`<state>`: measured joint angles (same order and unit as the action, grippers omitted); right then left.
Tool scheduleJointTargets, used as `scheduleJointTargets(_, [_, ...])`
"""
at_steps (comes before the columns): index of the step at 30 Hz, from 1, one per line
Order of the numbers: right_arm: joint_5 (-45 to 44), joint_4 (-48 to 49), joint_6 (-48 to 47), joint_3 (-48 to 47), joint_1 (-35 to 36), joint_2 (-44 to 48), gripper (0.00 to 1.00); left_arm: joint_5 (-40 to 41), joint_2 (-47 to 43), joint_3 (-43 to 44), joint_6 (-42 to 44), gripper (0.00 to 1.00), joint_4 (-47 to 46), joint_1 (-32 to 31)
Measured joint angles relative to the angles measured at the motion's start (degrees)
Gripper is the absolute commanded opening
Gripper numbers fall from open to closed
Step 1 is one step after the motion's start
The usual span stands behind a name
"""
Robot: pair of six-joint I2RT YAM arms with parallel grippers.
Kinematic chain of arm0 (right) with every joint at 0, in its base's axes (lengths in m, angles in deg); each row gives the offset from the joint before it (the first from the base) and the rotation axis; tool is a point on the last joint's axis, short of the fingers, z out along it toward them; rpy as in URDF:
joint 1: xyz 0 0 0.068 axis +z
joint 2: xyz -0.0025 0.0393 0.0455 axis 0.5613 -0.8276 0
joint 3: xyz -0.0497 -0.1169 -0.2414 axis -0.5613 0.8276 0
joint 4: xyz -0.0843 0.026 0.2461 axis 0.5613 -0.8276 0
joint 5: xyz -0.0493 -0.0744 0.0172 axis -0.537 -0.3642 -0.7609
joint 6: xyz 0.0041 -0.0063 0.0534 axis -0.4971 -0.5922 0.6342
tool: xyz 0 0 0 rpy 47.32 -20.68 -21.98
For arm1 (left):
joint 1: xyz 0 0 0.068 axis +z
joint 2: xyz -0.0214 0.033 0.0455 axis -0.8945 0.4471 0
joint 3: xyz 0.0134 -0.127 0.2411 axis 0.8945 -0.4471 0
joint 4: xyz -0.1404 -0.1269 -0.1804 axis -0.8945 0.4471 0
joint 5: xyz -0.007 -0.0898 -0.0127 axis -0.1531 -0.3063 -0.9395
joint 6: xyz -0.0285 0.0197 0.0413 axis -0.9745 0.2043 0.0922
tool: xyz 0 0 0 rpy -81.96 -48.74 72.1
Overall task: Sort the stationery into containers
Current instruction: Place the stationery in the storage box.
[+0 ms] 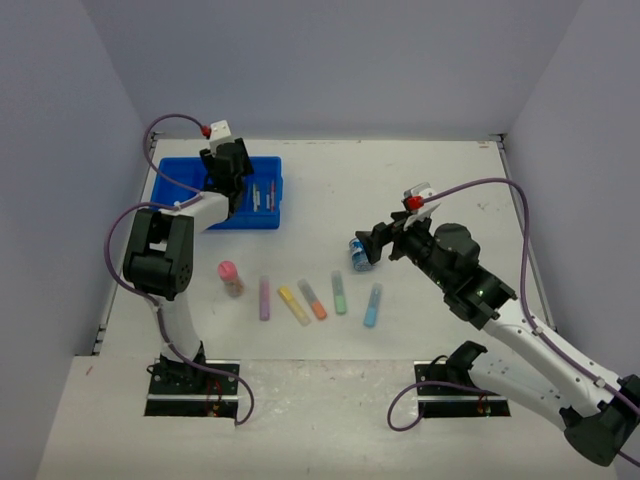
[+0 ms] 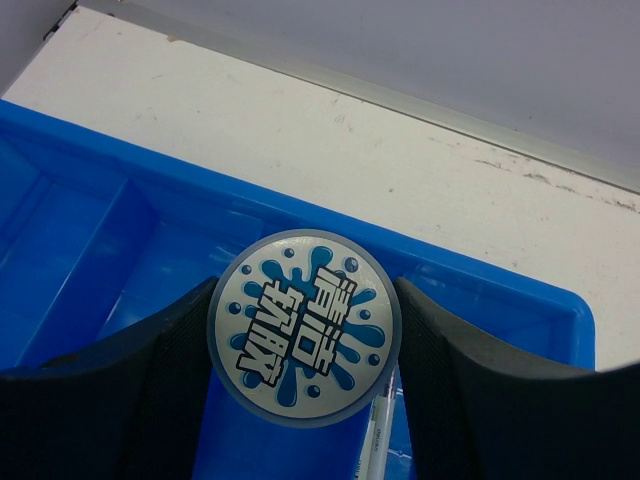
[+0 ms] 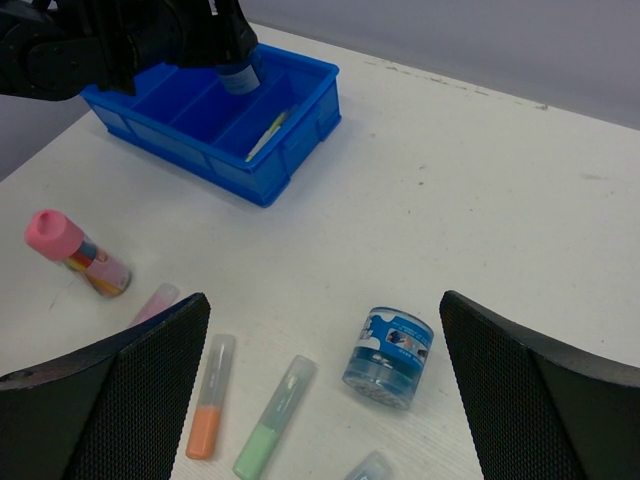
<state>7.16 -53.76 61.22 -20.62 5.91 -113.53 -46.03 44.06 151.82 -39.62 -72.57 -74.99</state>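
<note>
Left gripper (image 1: pixel 228 175) clamps a small round blue tub (image 2: pixel 305 325) over the divided bright blue plastic tray (image 1: pixel 258 222); right gripper (image 3: pixel 320 310), jaws wide, faces a second tub (image 3: pixel 388 357).

Round tub (image 3: pixel 388 357) free before spread right claw (image 3: pixel 322 298), markers (image 1: pixel 313 299) just beside, left claw (image 2: pixel 305 288) gripping second tub (image 2: pixel 300 345) over tray (image 2: pixel 90 230)

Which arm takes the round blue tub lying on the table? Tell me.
Right. Its open right gripper faces that tub; the left gripper holds another tub over the tray.
</note>
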Motion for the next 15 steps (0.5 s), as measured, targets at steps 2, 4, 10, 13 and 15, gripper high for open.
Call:
scheduleJointTargets(2, [0.1,0.0,0.0,0.0,0.0,-0.2,0.99,-0.1,0.0,0.0,0.0,0.36,0.0,0.0])
scheduleJointTargets(4, [0.2,0.0,0.0,0.0,0.0,-0.2,0.99,-0.1,0.0,0.0,0.0,0.39,0.1,0.0])
scheduleJointTargets(10, [0.3,0.0,0.0,0.0,0.0,-0.6,0.99,-0.6,0.0,0.2,-0.4,0.60,0.6,0.0])
scheduleJointTargets(13, [0.2,0.0,0.0,0.0,0.0,-1.4,0.99,-1.3,0.0,0.3,-0.6,0.68,0.8,0.0])
scheduleJointTargets(15, [0.2,-0.1,0.0,0.0,0.0,-2.1,0.99,-1.8,0.0,0.5,-0.7,0.75,1.3,0.0])
